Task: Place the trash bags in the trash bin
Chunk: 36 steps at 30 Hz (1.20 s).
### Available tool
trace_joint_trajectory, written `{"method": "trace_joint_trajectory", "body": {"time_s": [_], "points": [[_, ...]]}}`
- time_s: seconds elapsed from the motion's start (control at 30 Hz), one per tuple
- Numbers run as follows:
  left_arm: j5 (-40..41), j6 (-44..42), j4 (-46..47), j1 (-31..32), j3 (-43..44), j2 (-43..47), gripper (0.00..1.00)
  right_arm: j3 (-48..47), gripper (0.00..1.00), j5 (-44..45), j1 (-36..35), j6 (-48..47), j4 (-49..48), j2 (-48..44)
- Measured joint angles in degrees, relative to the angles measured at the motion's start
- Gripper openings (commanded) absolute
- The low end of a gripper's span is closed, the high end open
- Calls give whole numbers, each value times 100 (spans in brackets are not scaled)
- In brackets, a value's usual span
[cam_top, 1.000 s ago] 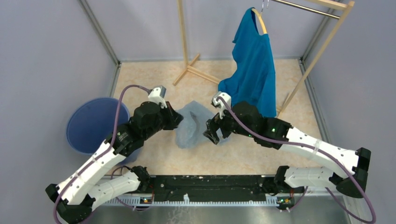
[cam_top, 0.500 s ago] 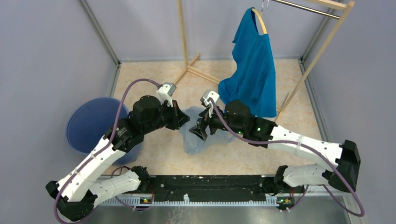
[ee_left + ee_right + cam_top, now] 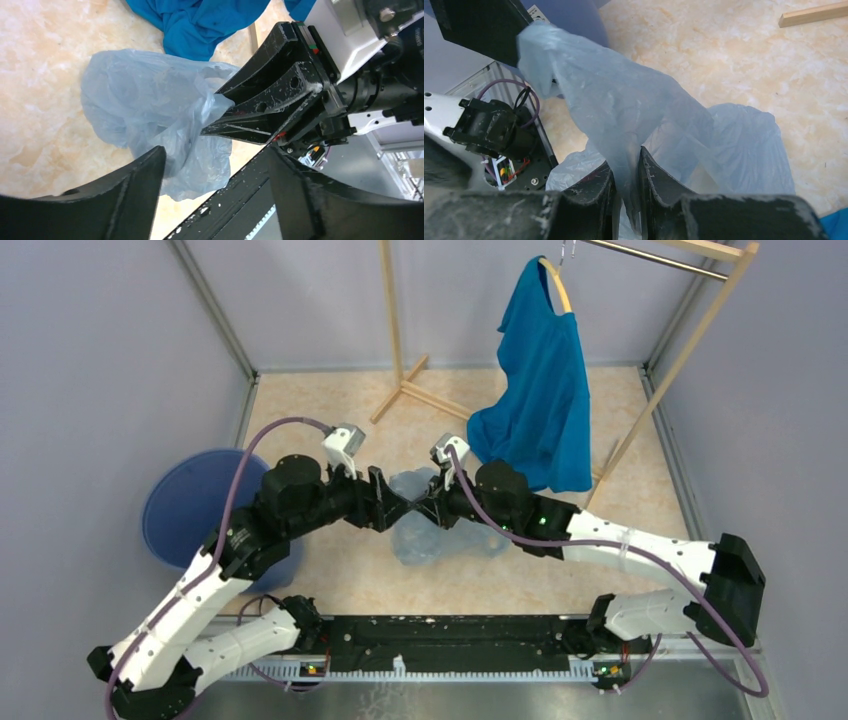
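Right now your right gripper (image 3: 626,167) pinches a gathered fold of the thin, translucent pale blue-grey plastic trash bag (image 3: 432,535) between nearly closed jaws, while your left gripper (image 3: 216,150) stands wide, holding nothing. The bag's loose body hangs above the marbled beige tabletop (image 3: 340,572) between the two arms, well apart from the round blue plastic trash bin (image 3: 165,510) at the left. Expect it to be featherlight, floppy and slippery: take bunched film, not a single layer, which may slide out or tear.
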<state>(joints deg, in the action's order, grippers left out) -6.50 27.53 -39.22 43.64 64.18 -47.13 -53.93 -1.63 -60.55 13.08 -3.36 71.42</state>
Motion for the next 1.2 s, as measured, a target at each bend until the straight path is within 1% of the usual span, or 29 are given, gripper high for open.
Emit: {"method": "trace_joint_trajectory", "body": {"time_s": [0.03, 0.07, 0.13, 0.23, 0.43, 0.67, 0.8, 0.97, 1.03, 1.13, 1.17, 1.2], "points": [[20, -48, 4, 0, -17, 81, 96, 0, 16, -11, 4, 0, 7, -9], [35, -59, 28, 0, -63, 177, 98, 0, 16, -28, 7, 0, 13, -17], [31, -98, 105, 0, -249, 341, 99, 0, 16, -109, 22, 2, 35, -42], [-13, -192, 192, 0, -516, 459, 99, 0, 17, -310, 96, 2, 87, -83], [103, -407, 225, 0, -894, 350, 98, 0, 16, -769, 310, 4, 251, -90], [802, -501, 195, 0, -890, 313, 98, 0, 16, -1108, 374, 0, 516, -118], [914, -573, 264, 0, -855, 262, 98, 0, 16, -1259, 385, -4, 643, -214], [990, -649, 496, 0, -804, -11, 92, 0, 16, -1370, 426, 0, 688, -382], [1088, -656, 610, 0, -804, -146, 84, 0, 16, -1425, 455, 0, 684, -433], [1250, -645, 765, 0, -804, -260, 60, 0, 17, -1499, 485, 2, 684, -474], [1307, -669, 833, 0, -804, -299, 47, 0, 17, -1499, 490, 0, 688, -479], [1349, -710, 911, 0, -804, -345, 31, 0, 18, -1497, 496, 0, 710, -483]]}}
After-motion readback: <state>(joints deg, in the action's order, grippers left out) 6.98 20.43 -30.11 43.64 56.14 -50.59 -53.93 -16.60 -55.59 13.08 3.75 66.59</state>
